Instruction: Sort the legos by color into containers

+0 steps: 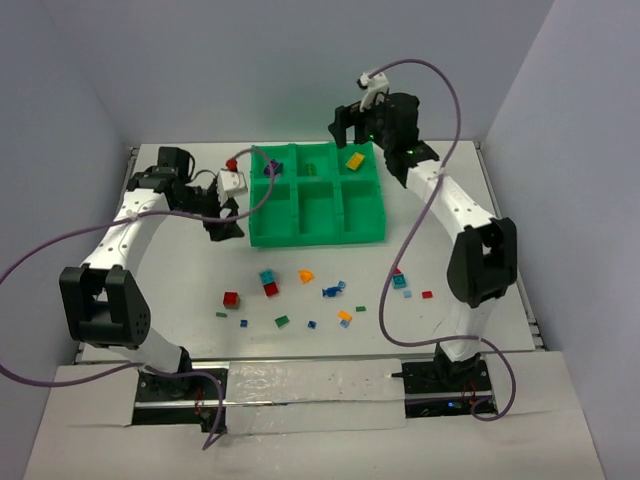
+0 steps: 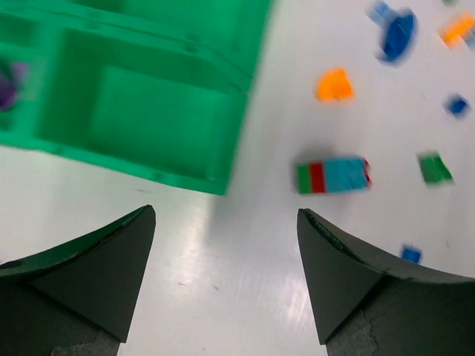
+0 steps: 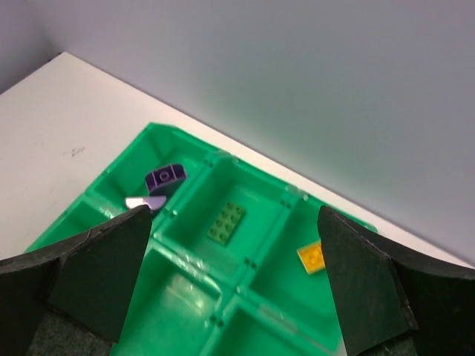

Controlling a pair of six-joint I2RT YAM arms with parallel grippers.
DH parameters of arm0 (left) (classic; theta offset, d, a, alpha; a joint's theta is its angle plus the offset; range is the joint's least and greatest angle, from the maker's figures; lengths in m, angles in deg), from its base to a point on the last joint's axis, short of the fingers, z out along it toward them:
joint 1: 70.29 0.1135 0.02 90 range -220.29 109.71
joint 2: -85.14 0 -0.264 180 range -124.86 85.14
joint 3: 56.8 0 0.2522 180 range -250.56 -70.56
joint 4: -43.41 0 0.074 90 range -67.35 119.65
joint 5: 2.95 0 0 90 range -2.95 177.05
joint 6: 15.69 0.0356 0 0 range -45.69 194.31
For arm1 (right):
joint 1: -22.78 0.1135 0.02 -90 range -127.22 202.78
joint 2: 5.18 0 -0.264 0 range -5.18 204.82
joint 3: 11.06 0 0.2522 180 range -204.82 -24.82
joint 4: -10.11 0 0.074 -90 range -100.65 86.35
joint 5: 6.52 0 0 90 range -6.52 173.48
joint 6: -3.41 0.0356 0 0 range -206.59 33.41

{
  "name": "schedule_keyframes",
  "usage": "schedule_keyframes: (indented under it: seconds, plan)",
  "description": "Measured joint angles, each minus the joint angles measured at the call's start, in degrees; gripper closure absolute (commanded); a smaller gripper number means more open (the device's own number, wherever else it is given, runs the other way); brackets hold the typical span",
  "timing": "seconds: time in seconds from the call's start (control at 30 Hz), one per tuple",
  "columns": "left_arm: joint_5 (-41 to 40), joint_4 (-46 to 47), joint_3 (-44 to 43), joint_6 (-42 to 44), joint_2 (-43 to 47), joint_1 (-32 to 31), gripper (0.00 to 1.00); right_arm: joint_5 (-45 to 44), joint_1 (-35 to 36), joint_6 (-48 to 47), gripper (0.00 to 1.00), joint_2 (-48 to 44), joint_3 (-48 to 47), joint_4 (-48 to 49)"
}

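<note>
The green tray (image 1: pixel 315 238) (image 2: pixel 148 96) (image 3: pixel 182 139) stands at the table's middle back, with its containers in two rows of three. In the back row lie a purple lego (image 1: pixel 270 168) (image 3: pixel 165 179), a green plate (image 3: pixel 226 222) and a yellow plate (image 1: pixel 354 160) (image 3: pixel 310 256). My right gripper (image 1: pixel 355 125) (image 3: pixel 232 210) hangs open and empty above the back row. My left gripper (image 1: pixel 228 222) (image 2: pixel 226 215) is open and empty over bare table at the tray's front left corner. Loose legos lie in front: a green-red-light-blue stack (image 2: pixel 332 176), an orange one (image 1: pixel 306 275) (image 2: pixel 334 84), a blue one (image 1: pixel 330 291) (image 2: pixel 397 33).
More small bricks are scattered along the near half of the table, from a red-green one (image 1: pixel 231 299) to a red plate (image 1: pixel 427 295). A red piece (image 1: pixel 232 162) sits on my left gripper's wrist. Purple cables loop from both arms. Grey walls enclose the table.
</note>
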Motion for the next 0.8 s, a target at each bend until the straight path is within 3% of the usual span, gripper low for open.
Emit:
schedule_keyframes:
  seconds: [0.17, 0.3, 0.57, 0.8]
  plan:
    - [-0.05, -16.22, 0.50, 22.43, -1.79, -2.35, 0.15, 1.77, -4.08, -0.31, 0.00, -4.08, 1.90, -7.32]
    - [-2.12, -22.99, -1.84, 34.43, -5.37, -5.71, 0.15, 3.38, -7.11, -1.06, 0.00, -4.13, 3.50, -13.74]
    - [-9.81, -27.09, -1.83, 50.51, -5.84, -14.11, 0.17, 4.51, -10.29, -2.70, 0.00, -4.56, 8.87, -21.18]
    - [-13.71, -27.57, -1.77, 57.54, -7.67, -18.94, 0.22, 5.29, -13.30, -3.49, 0.00, -6.70, 9.54, -23.99]
